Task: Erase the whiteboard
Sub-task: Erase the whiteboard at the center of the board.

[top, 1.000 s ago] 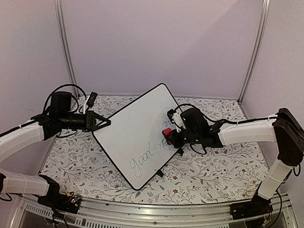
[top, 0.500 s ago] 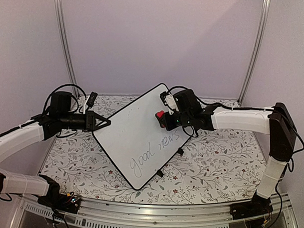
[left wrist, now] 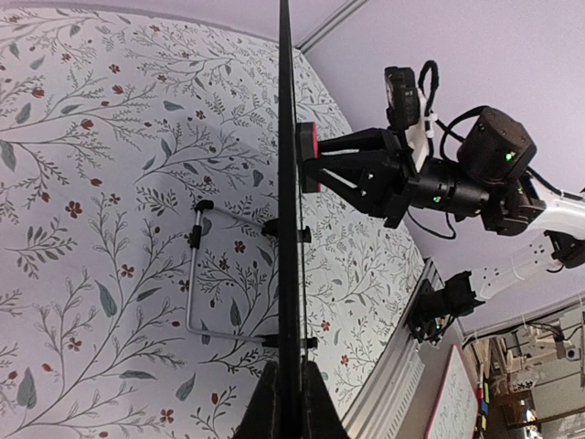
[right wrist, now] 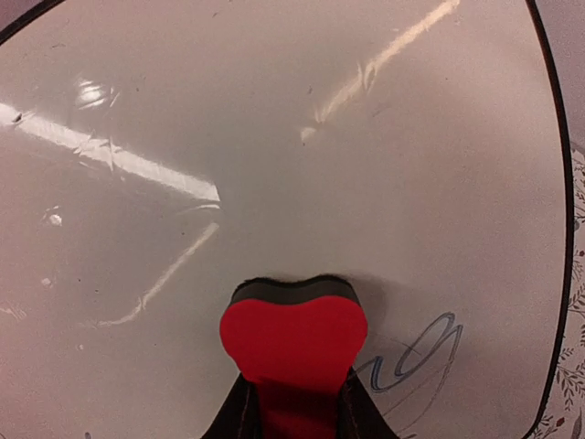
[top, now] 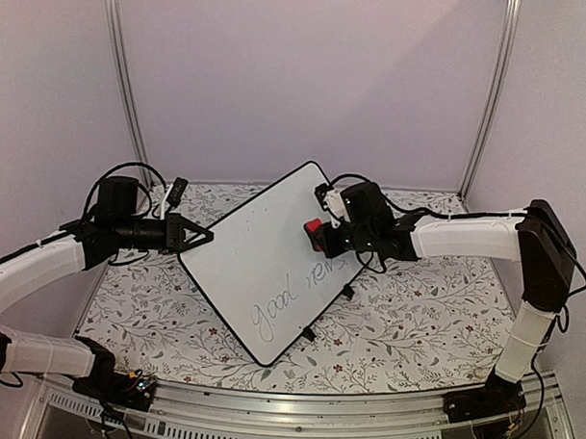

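Our right gripper (top: 321,238), clenched on the red eraser (top: 314,226), presses the whiteboard (top: 244,251) that our left gripper (top: 207,237) pinches edgewise, with the grey writing (top: 295,289) running on toward the board's near corner.

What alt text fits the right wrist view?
A red eraser, gripped in the right pincer, sits against the glossy whiteboard. Grey writing loops just right of it, near the black frame.
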`<action>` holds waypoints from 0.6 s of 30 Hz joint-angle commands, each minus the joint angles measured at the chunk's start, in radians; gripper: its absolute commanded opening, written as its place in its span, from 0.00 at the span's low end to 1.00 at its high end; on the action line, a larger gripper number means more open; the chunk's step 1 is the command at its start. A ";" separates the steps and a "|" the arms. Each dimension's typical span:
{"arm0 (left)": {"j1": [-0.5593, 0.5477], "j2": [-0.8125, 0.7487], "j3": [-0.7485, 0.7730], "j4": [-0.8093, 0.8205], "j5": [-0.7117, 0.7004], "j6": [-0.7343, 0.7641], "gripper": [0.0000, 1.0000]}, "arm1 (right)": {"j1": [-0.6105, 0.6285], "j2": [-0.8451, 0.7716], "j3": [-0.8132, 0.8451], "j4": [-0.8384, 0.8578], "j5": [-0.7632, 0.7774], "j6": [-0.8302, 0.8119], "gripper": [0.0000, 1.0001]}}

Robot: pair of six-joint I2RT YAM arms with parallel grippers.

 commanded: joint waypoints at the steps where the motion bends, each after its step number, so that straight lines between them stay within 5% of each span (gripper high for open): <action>1: -0.008 -0.007 -0.008 0.030 0.073 0.046 0.00 | -0.007 0.013 -0.087 -0.062 -0.020 0.022 0.00; 18: -0.008 -0.001 -0.008 0.030 0.071 0.047 0.00 | -0.006 -0.033 -0.209 -0.037 -0.018 0.040 0.00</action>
